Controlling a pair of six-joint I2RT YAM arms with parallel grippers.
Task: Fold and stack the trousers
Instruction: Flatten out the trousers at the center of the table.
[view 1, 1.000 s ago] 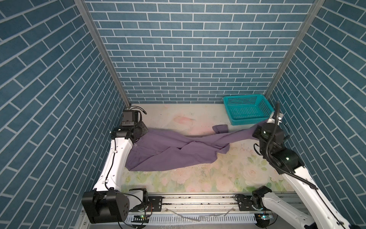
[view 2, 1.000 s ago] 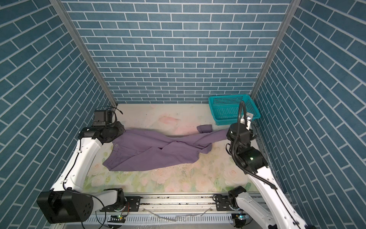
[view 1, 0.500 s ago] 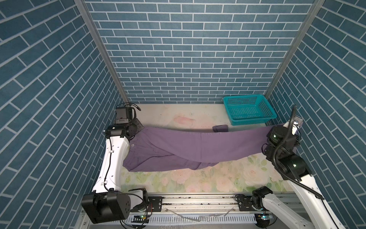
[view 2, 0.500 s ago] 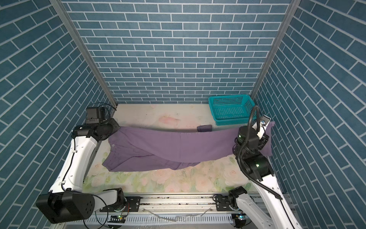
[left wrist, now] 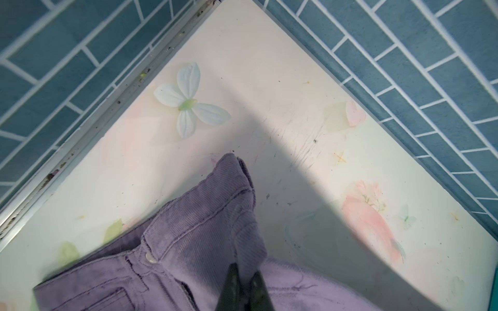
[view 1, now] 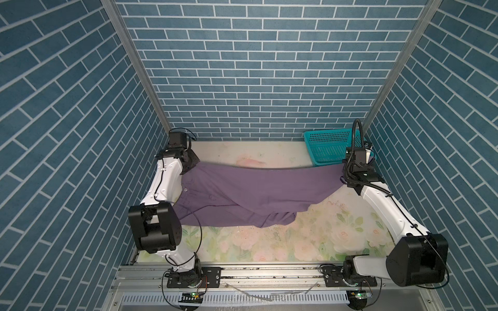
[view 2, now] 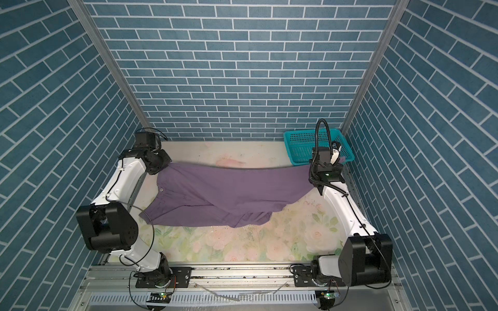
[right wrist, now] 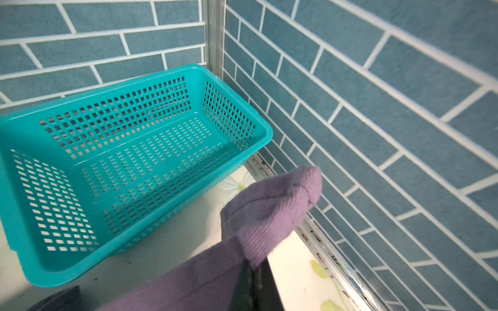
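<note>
You've got the trousers (view 1: 256,188) sagging onto the tabletop (view 1: 269,242) along the near edge, far edge pulled taut — long axis runs straight arm to arm. Left jaws are pinched on the side edge below the waistband, right jaws on a cuff (right wrist: 275,204), basket (view 1: 328,132) just behind the right one.

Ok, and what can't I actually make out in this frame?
- Left gripper: the left wrist view's edge cuts it to fingertips, shut on the trousers; in both top views its own body hides the tips.
- Right gripper: right wrist view, mostly under cloth; shut on the leg end.
- Dark grey thing: cut off by that view's edge, unidentifiable.
- Trousers' far edge: blurred in a top view.
- Table under the trousers: hidden in both top views.
</note>
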